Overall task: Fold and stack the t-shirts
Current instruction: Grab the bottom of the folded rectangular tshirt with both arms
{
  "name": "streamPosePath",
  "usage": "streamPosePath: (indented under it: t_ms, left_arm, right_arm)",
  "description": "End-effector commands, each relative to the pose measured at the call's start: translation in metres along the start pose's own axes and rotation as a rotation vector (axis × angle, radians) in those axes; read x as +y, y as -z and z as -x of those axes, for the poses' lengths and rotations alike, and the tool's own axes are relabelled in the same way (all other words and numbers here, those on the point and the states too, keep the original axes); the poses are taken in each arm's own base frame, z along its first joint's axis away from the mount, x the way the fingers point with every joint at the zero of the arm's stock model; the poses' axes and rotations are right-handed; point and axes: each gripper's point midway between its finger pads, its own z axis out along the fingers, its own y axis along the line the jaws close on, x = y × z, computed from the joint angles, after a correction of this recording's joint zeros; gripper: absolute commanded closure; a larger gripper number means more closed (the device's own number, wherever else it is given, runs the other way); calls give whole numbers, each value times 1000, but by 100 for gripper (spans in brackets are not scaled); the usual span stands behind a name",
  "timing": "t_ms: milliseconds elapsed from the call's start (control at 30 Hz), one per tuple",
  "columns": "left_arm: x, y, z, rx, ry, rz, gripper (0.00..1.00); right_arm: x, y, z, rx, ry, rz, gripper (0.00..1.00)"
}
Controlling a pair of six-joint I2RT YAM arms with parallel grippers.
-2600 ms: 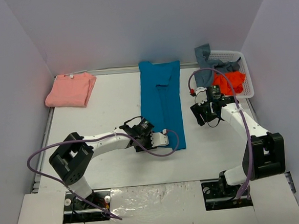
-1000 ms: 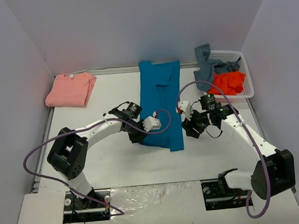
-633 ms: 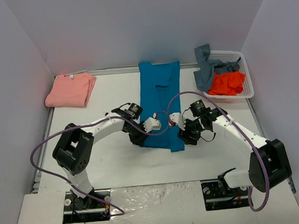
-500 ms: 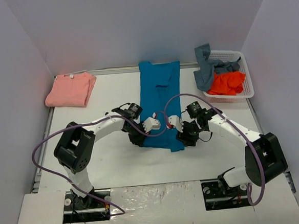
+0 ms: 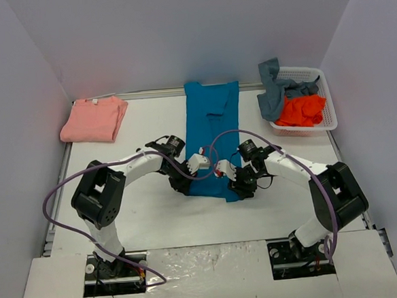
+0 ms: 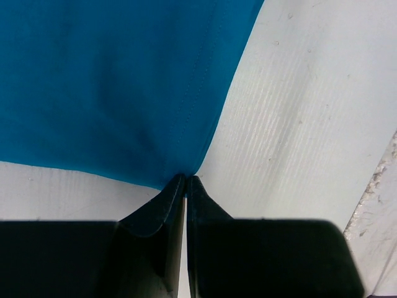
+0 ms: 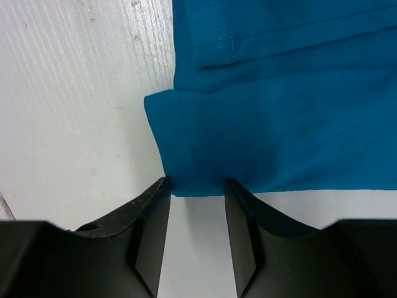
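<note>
Down at the near hem of the teal-blue t-shirt (image 5: 213, 120), the left tool (image 6: 187, 179) is pinched tight on the hem's left corner. The right tool (image 7: 195, 186) straddles the right corner, jaws narrowly apart and not clamped. The shirt lies flat mid-desk (image 5: 190, 218), reaching the far edge. In the far-left corner is a folded salmon-pink t-shirt (image 5: 94, 120). In the far-right corner a white basket (image 5: 304, 69) holds an orange t-shirt (image 5: 303, 109), with a grey-blue t-shirt (image 5: 273, 92) draped over its rim.

Bright even light, soft shadows, sharp focus
</note>
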Motion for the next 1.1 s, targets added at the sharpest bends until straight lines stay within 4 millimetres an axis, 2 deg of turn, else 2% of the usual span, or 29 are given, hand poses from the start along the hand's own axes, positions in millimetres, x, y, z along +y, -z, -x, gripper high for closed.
streamPosePath:
  t_ms: [0,167,533,700,733,867,900,1000,1067]
  left_arm:
    - [-7,9,19,-81,-4,-61,98]
    - [-6,9,19,-80,-4,-61,98]
    - [-3,7,15,-66,-3,-50,98]
    - [-1,7,15,-64,-7,-42,98]
    - [-1,8,16,-64,-8,-40,98]
    - [-1,11,18,-70,-11,-37,98]
    - [0,13,19,-74,-9,-33,98]
    - [2,19,21,-73,-17,-16,98]
    - [4,26,25,-78,-31,1,98]
  right_arm:
    - [7,3,1,1,9,12,63]
    - [6,-4,-12,62,-13,17,63]
    - [15,-11,-21,138,-17,60,60]
    - [12,-13,-25,173,-13,54,59]
    - [11,-14,-26,183,-15,54,61]
    - [6,-16,-29,208,-20,29,89]
    - [5,-16,-29,212,-28,21,99]
    - [0,-12,-25,213,-53,-5,100]
    - [-3,-6,-16,185,-48,-25,100]
